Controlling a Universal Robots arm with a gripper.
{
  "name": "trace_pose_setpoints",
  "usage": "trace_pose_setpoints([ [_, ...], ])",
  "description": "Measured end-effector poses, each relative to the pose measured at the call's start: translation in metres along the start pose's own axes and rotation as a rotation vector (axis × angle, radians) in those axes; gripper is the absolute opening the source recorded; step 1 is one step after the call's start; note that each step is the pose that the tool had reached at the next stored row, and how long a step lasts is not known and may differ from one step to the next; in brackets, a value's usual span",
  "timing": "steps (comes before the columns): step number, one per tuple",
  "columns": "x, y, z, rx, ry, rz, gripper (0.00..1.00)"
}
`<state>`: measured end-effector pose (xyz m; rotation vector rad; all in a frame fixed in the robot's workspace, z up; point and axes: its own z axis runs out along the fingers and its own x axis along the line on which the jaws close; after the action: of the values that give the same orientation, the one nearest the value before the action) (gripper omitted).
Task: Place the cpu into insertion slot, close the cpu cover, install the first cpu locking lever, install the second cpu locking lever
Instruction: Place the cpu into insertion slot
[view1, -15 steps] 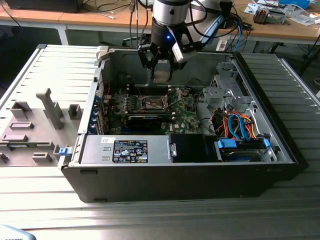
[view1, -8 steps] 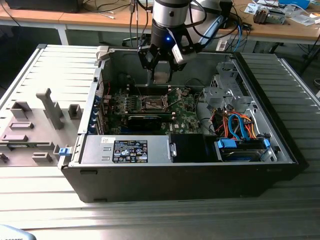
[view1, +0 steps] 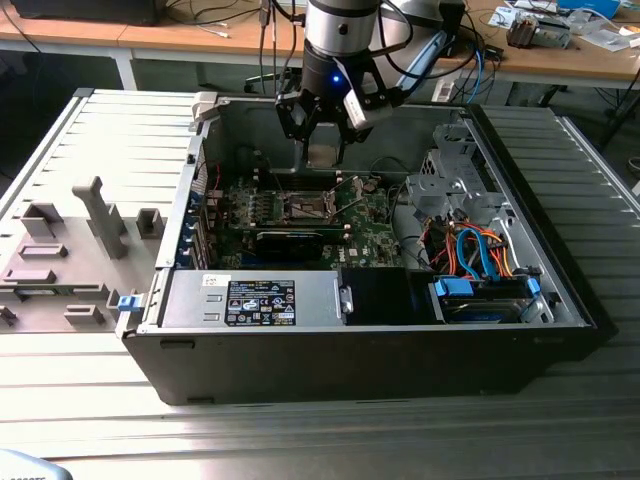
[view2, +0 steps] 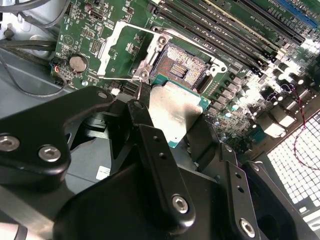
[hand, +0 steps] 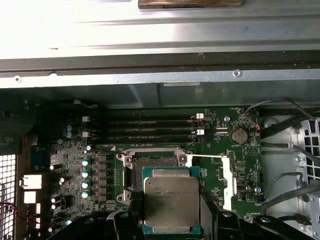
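Observation:
My gripper (view1: 325, 148) hangs inside the open computer case, shut on the cpu (view1: 325, 153), a flat silver-grey square chip. In both wrist views the cpu (view2: 176, 111) (hand: 171, 199) sits between the black fingers (view2: 151, 150), held just above and slightly to one side of the insertion slot (view2: 186, 64) (hand: 152, 161). The slot is a dark square recess, bare inside. The cpu cover (view2: 121, 47) (hand: 226, 184) stands swung open beside the slot. A thin wire locking lever (hand: 206, 157) is raised off the socket.
Long memory slots (hand: 145, 127) run beside the socket. A long black card (view1: 290, 240) lies near the front of the board. A drive cage with blue and orange cables (view1: 470, 250) fills the exterior view's right. A grey fixture (view1: 100, 215) stands outside the case.

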<state>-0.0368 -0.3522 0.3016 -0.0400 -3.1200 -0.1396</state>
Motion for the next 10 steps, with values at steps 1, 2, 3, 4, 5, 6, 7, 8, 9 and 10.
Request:
trace_pose_setpoints([
  [1,0.0,0.0,0.0,-0.0001,0.0,0.0,0.54],
  [2,0.0,0.0,0.0,0.0,0.0,0.0,0.54],
  [3,0.0,0.0,0.0,-0.0001,0.0,0.001,0.54],
  [4,0.0,0.0,0.0,0.0,-0.0002,0.002,0.54],
  [5,0.0,0.0,0.0001,-0.0001,-0.0003,0.004,0.54],
  [6,0.0,0.0,0.0001,-0.0002,-0.0007,0.007,0.54],
  [7,0.0,0.0,0.0001,-0.0003,-0.0009,0.011,0.54],
  [8,0.0,0.0,0.0002,-0.0003,-0.0013,0.015,0.54],
  [9,0.0,0.0,0.0002,-0.0004,-0.0017,0.019,0.54],
  [10,0.0,0.0,0.0003,-0.0005,-0.0021,0.024,0.54],
])
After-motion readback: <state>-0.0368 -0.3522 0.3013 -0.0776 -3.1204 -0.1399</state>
